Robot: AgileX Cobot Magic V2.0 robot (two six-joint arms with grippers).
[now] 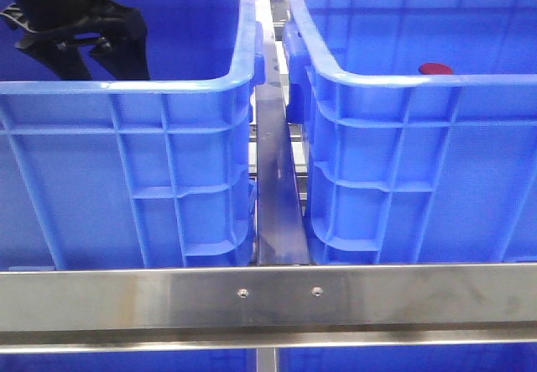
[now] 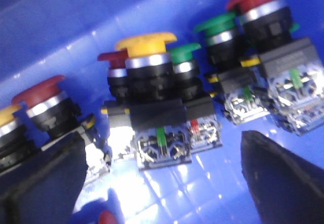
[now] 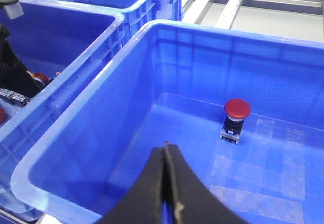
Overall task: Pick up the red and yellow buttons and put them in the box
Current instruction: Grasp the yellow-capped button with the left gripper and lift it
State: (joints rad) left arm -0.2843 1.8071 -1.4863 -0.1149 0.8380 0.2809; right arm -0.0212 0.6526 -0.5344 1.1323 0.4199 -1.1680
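Left pincer (image 2: 162, 183), fingers spread, hangs just short of the yellow button (image 2: 147, 44), lying on its side between its tips; right pincer (image 3: 167, 193) pressed together over the box (image 3: 76, 133).

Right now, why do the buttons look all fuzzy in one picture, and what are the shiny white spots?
In the left wrist view the camera is very close, so the yellow button and its neighbours look soft and blurred, and the white spots are light glaring off the blue crate floor. In the right wrist view the lone red button looks sharp. In the front view the metal rail shines.
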